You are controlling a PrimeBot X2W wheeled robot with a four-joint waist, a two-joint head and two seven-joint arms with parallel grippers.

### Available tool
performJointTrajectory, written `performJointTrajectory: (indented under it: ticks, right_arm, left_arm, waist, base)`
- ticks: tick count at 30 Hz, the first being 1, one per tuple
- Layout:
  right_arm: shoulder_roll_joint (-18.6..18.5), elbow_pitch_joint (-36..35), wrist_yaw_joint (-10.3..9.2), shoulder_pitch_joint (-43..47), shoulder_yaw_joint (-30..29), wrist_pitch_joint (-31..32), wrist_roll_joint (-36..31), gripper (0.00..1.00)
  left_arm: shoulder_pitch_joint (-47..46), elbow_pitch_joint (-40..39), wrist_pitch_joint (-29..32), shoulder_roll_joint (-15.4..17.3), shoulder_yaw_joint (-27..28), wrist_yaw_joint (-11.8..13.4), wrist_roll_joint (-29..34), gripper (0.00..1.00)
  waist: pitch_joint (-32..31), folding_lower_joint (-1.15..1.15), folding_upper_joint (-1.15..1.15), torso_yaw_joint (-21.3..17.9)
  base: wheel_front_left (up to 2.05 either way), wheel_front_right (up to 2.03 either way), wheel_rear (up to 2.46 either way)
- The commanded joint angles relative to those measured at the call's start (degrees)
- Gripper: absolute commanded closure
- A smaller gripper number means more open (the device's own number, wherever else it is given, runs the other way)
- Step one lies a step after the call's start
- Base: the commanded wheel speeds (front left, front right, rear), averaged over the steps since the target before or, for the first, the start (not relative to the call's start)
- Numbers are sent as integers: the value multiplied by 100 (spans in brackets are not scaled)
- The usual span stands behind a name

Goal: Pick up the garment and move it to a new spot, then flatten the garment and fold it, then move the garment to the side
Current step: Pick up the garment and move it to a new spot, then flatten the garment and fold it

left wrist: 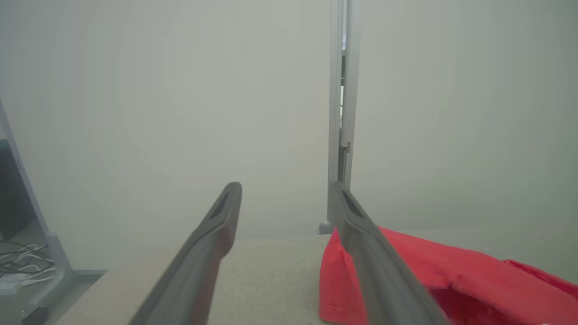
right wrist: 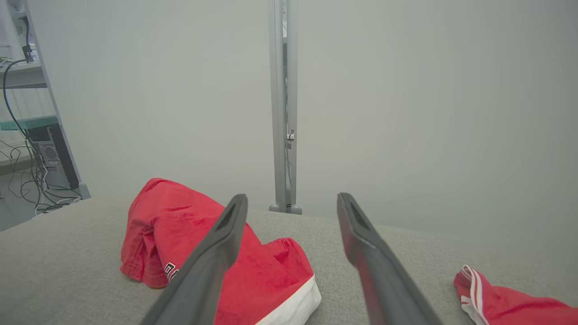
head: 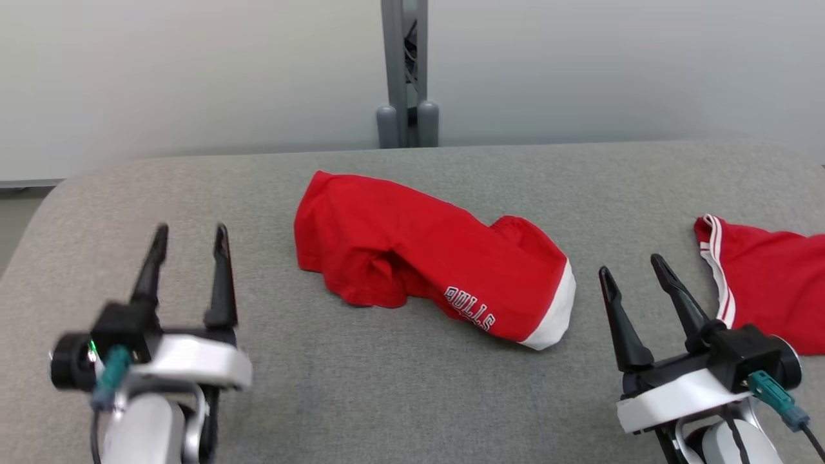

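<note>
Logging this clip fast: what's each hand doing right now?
Left hand: open, holding nothing.
Right hand: open, holding nothing.

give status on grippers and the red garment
Left gripper, right gripper open, empty. Red garment bunched on table, free. Second red garment far right.

The garment (head: 412,258), between the left gripper (head: 191,229) and the right gripper (head: 630,264), is soft red cloth, matt and crumpled, with a white cloth edge. The table (head: 387,399) under it is rough grey woven cloth. Both grippers have matt dark plastic fingers and smooth white shells. Past the fingertips stands a smooth grey metal post (head: 406,64).
</note>
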Motion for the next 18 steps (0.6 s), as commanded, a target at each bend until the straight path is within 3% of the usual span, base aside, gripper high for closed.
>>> performJointTrajectory:
  ticks: [1, 7, 18]
  right_arm:
    - [-44, -22, -3, 73, -48, -2, 11, 0]
    - [-71, -7, -3, 227, -123, -2, 30, 0]
    - [-186, 113, -3, 102, -97, -1, -52, 0]
  left_arm:
    - [151, -147, -16, -44, 51, -32, 103, 0]
    - [1057, -812, -16, -464, 186, -96, 496, 0]
    - [1178, -752, -17, -517, -157, 14, 388, 0]
  waist:
    - [-62, 0, 0, 87]
    - [-105, 0, 0, 259]
    - [-71, 0, 0, 465]
  base:
    - [0, 0, 0]
    - [0, 0, 0]
    - [0, 0, 0]
